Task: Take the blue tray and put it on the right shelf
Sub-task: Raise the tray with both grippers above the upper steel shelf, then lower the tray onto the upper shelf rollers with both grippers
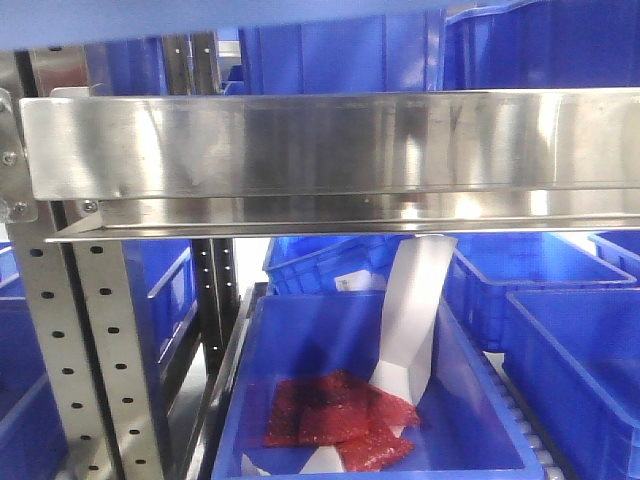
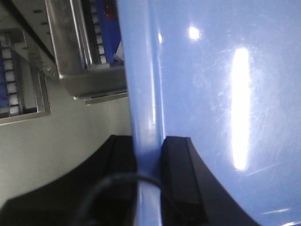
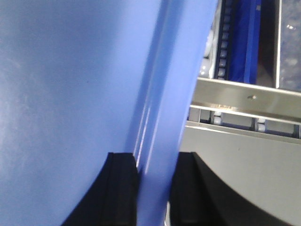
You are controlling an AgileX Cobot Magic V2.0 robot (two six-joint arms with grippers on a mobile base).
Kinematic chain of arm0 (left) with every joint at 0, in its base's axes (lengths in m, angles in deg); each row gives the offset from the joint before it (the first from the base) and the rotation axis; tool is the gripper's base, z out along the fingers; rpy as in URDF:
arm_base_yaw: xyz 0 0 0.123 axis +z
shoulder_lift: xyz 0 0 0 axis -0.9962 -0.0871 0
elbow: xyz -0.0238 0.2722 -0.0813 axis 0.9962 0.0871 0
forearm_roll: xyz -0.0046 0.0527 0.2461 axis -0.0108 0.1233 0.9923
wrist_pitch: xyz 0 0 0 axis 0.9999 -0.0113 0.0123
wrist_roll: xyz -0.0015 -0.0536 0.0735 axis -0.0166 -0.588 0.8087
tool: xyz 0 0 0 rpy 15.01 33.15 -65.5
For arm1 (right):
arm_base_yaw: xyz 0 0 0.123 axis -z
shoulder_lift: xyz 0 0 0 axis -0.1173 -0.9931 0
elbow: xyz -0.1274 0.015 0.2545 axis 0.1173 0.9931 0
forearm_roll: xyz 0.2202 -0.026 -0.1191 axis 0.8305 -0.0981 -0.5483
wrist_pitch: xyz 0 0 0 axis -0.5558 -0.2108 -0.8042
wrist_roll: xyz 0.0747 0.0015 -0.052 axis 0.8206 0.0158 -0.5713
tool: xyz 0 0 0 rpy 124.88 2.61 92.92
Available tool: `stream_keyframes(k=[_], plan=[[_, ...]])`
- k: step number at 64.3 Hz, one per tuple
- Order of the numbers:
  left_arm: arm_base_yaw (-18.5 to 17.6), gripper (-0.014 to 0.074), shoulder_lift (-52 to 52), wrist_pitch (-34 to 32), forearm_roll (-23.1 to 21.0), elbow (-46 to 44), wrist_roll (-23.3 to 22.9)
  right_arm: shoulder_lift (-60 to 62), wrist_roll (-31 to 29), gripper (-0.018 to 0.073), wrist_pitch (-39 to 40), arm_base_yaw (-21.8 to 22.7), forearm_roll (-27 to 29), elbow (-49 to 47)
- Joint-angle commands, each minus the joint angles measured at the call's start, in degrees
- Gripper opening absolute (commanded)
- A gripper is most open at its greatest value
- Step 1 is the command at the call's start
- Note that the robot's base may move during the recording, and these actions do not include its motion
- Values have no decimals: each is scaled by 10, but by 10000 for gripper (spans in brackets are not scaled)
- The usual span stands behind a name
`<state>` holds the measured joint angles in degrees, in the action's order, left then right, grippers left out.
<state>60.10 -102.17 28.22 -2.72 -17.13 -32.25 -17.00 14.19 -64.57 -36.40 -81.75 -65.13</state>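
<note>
The blue tray fills both wrist views: its glossy light-blue floor [image 2: 225, 94] and rim in the left wrist view, its floor [image 3: 70, 84] and rim in the right wrist view. My left gripper [image 2: 149, 155] is shut on the tray's rim, one black finger on each side. My right gripper [image 3: 157, 165] is shut on the opposite rim in the same way. The right shelf [image 1: 330, 145] shows its broad shiny steel lip across the front view. Steel shelf edges also show beyond the tray in the left wrist view [image 2: 70, 52] and the right wrist view [image 3: 244, 101]. Neither gripper shows in the front view.
Below the steel lip a deep dark-blue bin [image 1: 300, 340] holds red packets [image 1: 340, 410] and a white paper strip [image 1: 415, 300]. More dark-blue bins [image 1: 580, 340] stand right and behind. A grey perforated upright [image 1: 90, 350] stands at the left.
</note>
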Motion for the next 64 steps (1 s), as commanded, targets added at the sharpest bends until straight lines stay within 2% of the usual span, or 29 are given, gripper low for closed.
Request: stream_keyframes(k=[1, 14, 27, 39, 53, 64], plan=[[-5, -48, -3, 12, 2, -62, 18, 14, -23, 57, 28, 15, -29, -42], [-5, -48, -91, 24, 4, -203, 18, -29, -63, 57, 15, 80, -26, -119], [-5, -48, -179, -7, 14, -301, 18, -100, -91, 57, 27, 129, -3, -178], [-5, -48, -241, -33, 23, -322, 18, -162, -92, 57, 69, 149, -3, -186], [-4, -48, -288, -63, 32, -322, 18, -221, -92, 57, 131, 151, -3, -186], [-4, -9, -306, -72, 35, -322, 18, -249, -92, 58, 135, 154, -3, -186]])
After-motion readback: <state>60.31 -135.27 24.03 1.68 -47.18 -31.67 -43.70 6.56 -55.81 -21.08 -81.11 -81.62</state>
